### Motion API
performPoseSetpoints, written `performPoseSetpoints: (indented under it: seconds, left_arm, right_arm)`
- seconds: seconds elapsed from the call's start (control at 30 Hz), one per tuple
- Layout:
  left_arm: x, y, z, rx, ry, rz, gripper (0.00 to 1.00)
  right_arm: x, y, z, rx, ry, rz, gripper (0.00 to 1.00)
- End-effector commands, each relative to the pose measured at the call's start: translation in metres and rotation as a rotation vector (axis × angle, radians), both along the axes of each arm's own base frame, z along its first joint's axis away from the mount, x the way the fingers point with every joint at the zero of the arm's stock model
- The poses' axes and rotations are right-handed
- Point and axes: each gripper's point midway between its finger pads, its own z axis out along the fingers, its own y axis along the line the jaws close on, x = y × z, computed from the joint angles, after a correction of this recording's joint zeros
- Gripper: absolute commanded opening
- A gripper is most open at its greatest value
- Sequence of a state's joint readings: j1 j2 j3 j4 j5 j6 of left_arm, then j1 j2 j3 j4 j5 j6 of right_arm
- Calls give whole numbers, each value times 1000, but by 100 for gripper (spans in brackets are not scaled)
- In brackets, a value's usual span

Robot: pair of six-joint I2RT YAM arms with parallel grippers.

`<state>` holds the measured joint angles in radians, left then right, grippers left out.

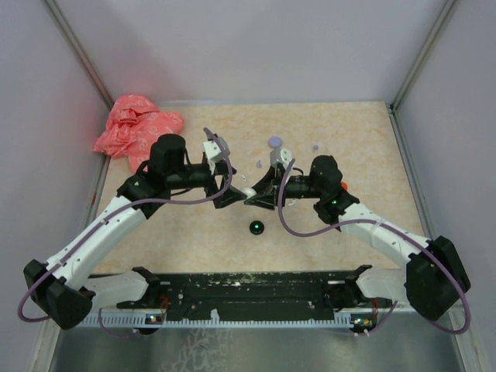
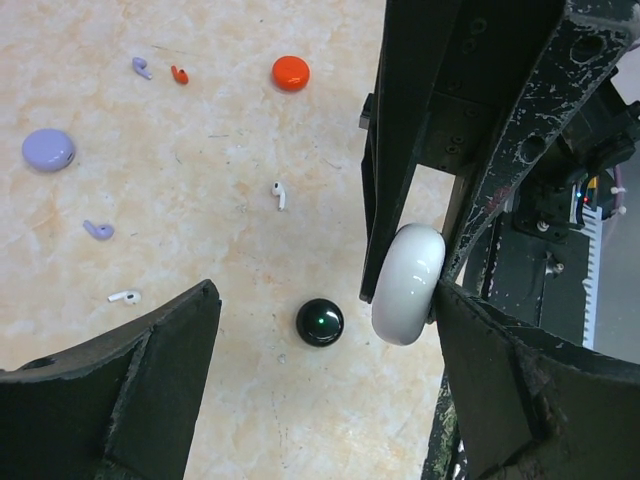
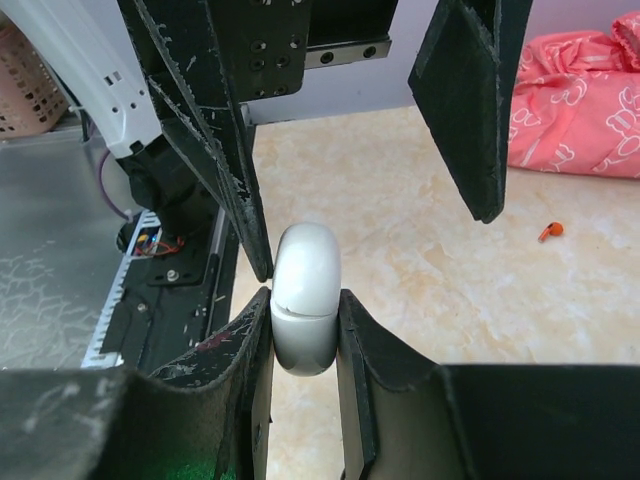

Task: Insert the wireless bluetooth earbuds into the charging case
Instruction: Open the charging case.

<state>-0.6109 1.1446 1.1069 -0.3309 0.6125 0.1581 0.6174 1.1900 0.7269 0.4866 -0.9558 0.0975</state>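
At the middle of the beige marbled surface (image 1: 372, 174), the right tool (image 3: 305, 335) is clamped on a glossy white round plastic case (image 3: 305, 280), holding it edge-on above the surface. The left tool (image 2: 325, 330) has its jaws wide apart, one finger just beside the case. The tiny stemmed plastic earbuds lie loose on the surface, apart from the case: two white earbuds (image 2: 279, 194), two lilac earbuds (image 2: 98, 230) and an orange-red earbud (image 2: 179, 74).

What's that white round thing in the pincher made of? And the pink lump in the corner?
The white case looks like hard, glossy plastic: it is smooth, shines under the light and has a thin seam line. The pink lump looks like soft cloth: matte, crumpled into folds, with a pale printed pattern.
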Motion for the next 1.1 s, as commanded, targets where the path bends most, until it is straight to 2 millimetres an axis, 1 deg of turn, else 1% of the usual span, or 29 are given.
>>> performPoseSetpoints:
  seconds: [0.0, 0.2, 0.4, 0.5, 0.57, 0.67, 0.77, 0.87, 0.93, 1.07]
  left_arm:
    - [18, 3, 15, -27, -49, 92, 91]
    - [28, 9, 11, -10, -51, 159, 91]
    - [31, 11, 13, -19, -56, 186, 91]
    - [32, 12, 15, -24, -59, 194, 91]
    - [32, 12, 17, -30, -63, 199, 91]
    - [34, 14, 18, -35, -71, 214, 91]
    - [42, 17, 15, -26, -71, 258, 92]
    - [53, 18, 3, -3, -44, 310, 92]
    - [58, 16, -7, 7, -12, 327, 92]
    - [62, 3, -27, -4, 75, 314, 91]
  right_arm:
    - [-12, -5, 17, 42, -65, 34, 0]
    - [-15, -6, 20, 46, -70, 37, 0]
    - [-16, -7, 20, 47, -69, 34, 0]
    - [-13, -8, 16, 41, -63, 17, 0]
    - [-8, -8, 11, 28, -61, -14, 0]
    - [6, -11, -5, -26, -38, -97, 0]
    - [19, -18, -23, -77, -17, -190, 0]
    - [28, -27, -34, -88, -8, -272, 0]
    - [35, -36, -37, -89, -10, -347, 0]
    - [57, -61, -48, -109, -11, -558, 0]
